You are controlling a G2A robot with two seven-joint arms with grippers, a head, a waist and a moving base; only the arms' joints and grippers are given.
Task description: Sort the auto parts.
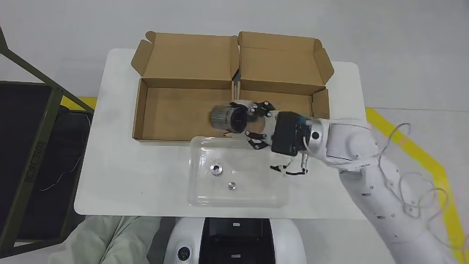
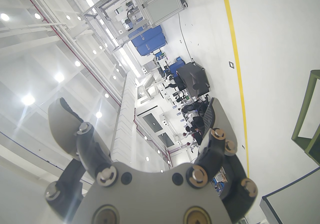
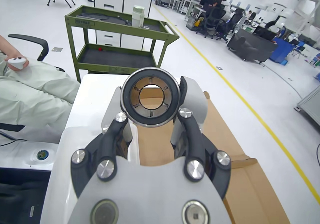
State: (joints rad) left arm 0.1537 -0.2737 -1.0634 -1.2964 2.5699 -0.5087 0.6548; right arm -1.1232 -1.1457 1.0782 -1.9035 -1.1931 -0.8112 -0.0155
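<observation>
Right gripper [image 3: 151, 104] is clamped on a hollow grey cylinder over the left cardboard box [image 1: 168, 114]; two small parts [image 1: 216, 169] to go in the clear tray [image 1: 193, 183].

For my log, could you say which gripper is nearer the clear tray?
Right: the right gripper hangs by the clear tray's far edge; the left gripper faces the hall.
</observation>
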